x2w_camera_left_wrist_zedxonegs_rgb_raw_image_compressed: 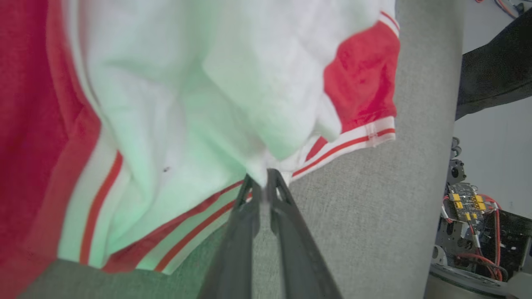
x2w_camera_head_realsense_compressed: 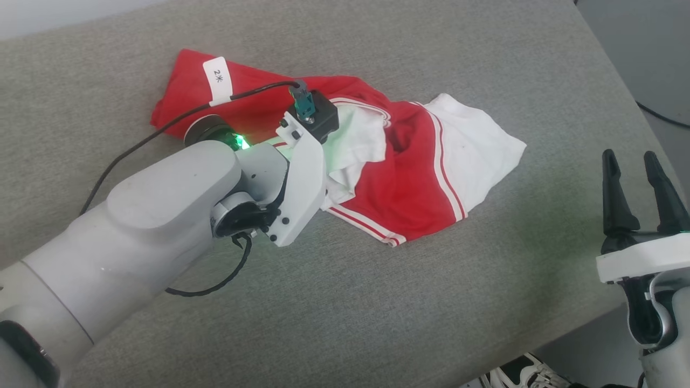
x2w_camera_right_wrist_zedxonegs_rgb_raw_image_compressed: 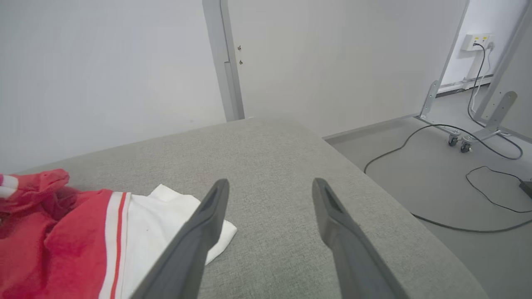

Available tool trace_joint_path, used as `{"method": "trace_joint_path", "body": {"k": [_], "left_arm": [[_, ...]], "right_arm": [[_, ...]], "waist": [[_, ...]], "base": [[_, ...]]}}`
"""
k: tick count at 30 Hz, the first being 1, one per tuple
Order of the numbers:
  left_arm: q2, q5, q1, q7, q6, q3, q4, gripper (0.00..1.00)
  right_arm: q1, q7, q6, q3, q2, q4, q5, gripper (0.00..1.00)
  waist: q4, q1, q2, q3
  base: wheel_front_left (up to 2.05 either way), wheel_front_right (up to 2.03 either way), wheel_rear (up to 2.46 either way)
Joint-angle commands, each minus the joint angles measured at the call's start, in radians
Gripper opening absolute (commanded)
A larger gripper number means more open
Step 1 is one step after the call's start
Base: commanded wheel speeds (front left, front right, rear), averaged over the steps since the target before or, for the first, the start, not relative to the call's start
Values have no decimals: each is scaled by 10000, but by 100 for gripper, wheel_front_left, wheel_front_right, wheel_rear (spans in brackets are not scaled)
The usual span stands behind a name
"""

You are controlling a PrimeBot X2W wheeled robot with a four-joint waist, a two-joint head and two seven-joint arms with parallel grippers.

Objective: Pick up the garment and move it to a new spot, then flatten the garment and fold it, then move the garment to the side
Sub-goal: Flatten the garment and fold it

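Observation:
The red garment (x2w_camera_head_realsense_compressed: 409, 183) with white panels and striped trim lies crumpled on the grey padded table (x2w_camera_head_realsense_compressed: 345, 302), its white tag (x2w_camera_head_realsense_compressed: 218, 80) at the far left. My left arm reaches over its middle, and the fingers are hidden there behind the wrist. In the left wrist view my left gripper (x2w_camera_left_wrist_zedxonegs_rgb_raw_image_compressed: 262, 182) is shut on a pinch of the garment's white cloth (x2w_camera_left_wrist_zedxonegs_rgb_raw_image_compressed: 232, 83) near the striped hem. My right gripper (x2w_camera_head_realsense_compressed: 644, 161) hangs open at the table's right edge, well right of the garment's white corner (x2w_camera_right_wrist_zedxonegs_rgb_raw_image_compressed: 166, 216), with nothing between its fingers.
A black cable (x2w_camera_head_realsense_compressed: 151, 134) runs from the left wrist across the table. The table's right edge (x2w_camera_head_realsense_compressed: 636, 97) drops to a grey floor with cables (x2w_camera_right_wrist_zedxonegs_rgb_raw_image_compressed: 457, 166) and a wheeled frame. A shoe (x2w_camera_head_realsense_compressed: 525, 372) shows below the near edge. Electronics (x2w_camera_left_wrist_zedxonegs_rgb_raw_image_compressed: 465, 203) stand beyond the table.

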Motion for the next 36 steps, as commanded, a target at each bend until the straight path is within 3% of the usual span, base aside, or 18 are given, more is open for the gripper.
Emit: {"method": "trace_joint_path", "body": {"k": [1,9,12,17,23,28,36], "left_arm": [[36,162,-117,-66,9,-14,-46,0],[-43,17,-297,-507,9,-8,-328,0],[248,-161,-371,-820,10,-17,-478,0],[1634,-405,-163,-1425,10,-18,-807,0],[3243,80,408,-2014,10,-9,-587,0],[3957,1027,867,-2506,10,-9,375,0],[3530,-636,1603,-2561,12,495,2844,0]], "right_arm": [[-161,-72,-14,10,-8,-36,-44,100],[-26,-73,-14,-57,-298,-125,-151,100],[119,-7,-14,-67,-418,-220,-201,100],[297,325,-14,-64,-620,-520,-279,100],[383,720,-14,-20,-671,-838,-400,100],[416,1015,-14,34,-690,-1140,-531,100],[581,1378,-14,-59,-779,-1575,-623,100]], "waist": [[57,0,0,-18],[881,0,0,-319],[1362,0,0,-520],[2303,0,0,-867],[2874,0,0,-922],[3017,0,0,-859],[2991,0,0,-735]], "base": [[0,0,0],[0,0,0],[0,0,0],[0,0,0],[0,0,0],[0,0,0],[0,0,0]]}}
